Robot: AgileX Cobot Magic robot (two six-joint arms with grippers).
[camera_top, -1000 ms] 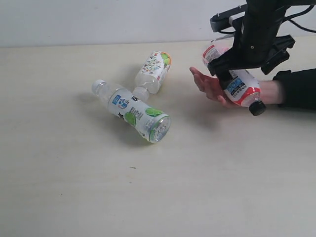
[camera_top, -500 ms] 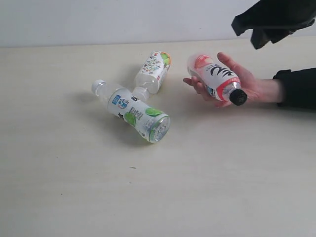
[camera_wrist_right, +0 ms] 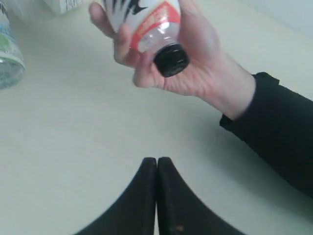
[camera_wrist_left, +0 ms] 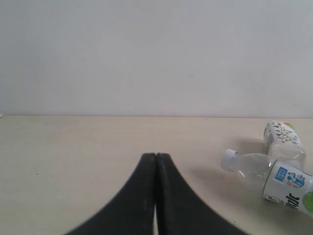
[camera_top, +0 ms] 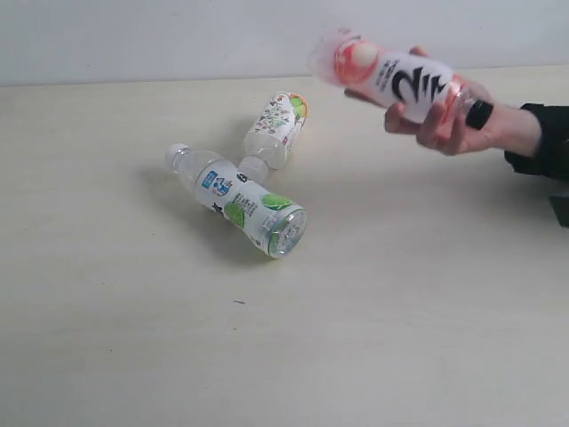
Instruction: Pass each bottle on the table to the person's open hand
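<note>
Two bottles on table [camera_top: 133, 338], third in person's hand [camera_top: 476, 124].
We see blue-label bottle [camera_top: 238, 199] lying on its side; white-cap bottle [camera_top: 278, 127] w/ green-patterned label lies just right of it, toward the wall, neck touching it. Well right of blue-label bottle, hand grips black-cap red-label bottle [camera_top: 396, 78] above table. L gripper [camera_wrist_left: 155, 155] and R gripper [camera_wrist_right: 157, 159]: jaws together, nothing between them.

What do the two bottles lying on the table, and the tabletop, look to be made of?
Blue-labelled bottle: likely clear glossy plastic; see-through neck. Far bottle: same clear plastic, printed film label. Table: matte pale beige, faint grain, perhaps wood laminate.
</note>
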